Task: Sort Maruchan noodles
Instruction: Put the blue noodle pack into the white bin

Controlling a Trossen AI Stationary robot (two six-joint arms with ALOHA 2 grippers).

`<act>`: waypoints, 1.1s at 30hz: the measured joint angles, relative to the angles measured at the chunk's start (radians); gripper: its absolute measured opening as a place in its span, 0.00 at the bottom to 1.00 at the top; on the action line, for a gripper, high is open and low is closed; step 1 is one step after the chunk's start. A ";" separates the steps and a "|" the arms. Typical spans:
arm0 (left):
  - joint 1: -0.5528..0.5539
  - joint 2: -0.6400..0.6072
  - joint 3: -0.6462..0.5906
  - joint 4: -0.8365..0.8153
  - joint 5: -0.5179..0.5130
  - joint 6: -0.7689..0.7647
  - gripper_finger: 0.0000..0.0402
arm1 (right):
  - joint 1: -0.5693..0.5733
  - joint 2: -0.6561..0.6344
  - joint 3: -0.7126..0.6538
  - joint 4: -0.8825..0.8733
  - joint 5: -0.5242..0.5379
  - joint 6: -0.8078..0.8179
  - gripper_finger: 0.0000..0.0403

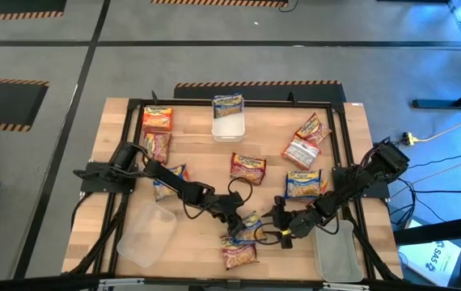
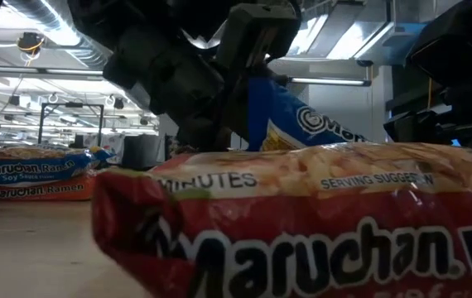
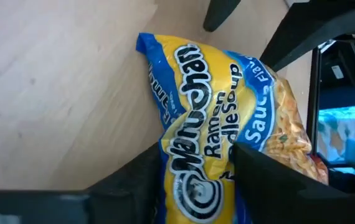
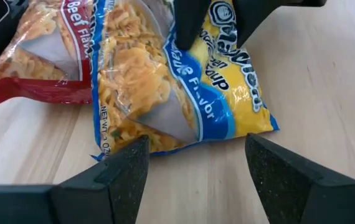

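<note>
A blue-and-yellow Maruchan noodle packet [image 1: 248, 229] lies near the table's front middle, beside a red packet [image 1: 239, 255]. My left gripper [image 3: 196, 168] reaches in from the table's left and is closing on the blue packet's logo end. My right gripper [image 4: 193, 162] stands open on the packet's other side. Its fingers flank the packet's clear noodle end [image 4: 146, 124] without touching it. In the low view the blue packet [image 2: 298, 120] rises tilted behind the red packet [image 2: 302, 223]. My left gripper has the blue packet's yellow logo end [image 3: 187, 180] between its two fingers [image 3: 134, 180], one on each long side. The fingers slant down from the table's left and lie along the packet. The logo end is tipped up; the opposite end [image 4: 165, 140] rests on the table.
More packets lie about: orange [image 1: 158, 119], red [image 1: 156, 146], blue [image 1: 170, 179], red [image 1: 247, 167], blue [image 1: 303, 183] and two at the far right [image 1: 305, 141]. A white tub [image 1: 229, 123] holds one packet. Clear tubs stand at the front left [image 1: 145, 234] and front right [image 1: 336, 250].
</note>
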 joint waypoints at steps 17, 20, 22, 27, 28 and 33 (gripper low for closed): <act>-0.009 -0.015 -0.002 0.026 -0.045 0.201 0.16 | 0.002 -0.168 0.000 -0.211 0.007 0.002 0.62; -0.011 -0.039 -0.002 0.025 -0.082 0.269 0.13 | 0.002 -0.249 0.000 -0.299 0.016 0.017 0.62; -0.012 -0.063 -0.003 0.019 -0.117 0.333 0.10 | 0.002 -0.293 0.000 -0.334 0.023 0.019 0.62; -0.010 -0.117 -0.002 0.005 -0.214 0.515 0.02 | -0.004 -0.355 0.000 -0.352 0.079 0.000 0.62; -0.010 -0.130 -0.002 -0.009 -0.233 0.553 0.01 | -0.009 -0.362 0.000 -0.354 0.089 -0.008 0.62; -0.002 -0.171 -0.002 -0.029 -0.307 0.716 0.00 | -0.078 -0.409 0.000 -0.377 0.107 -0.051 0.62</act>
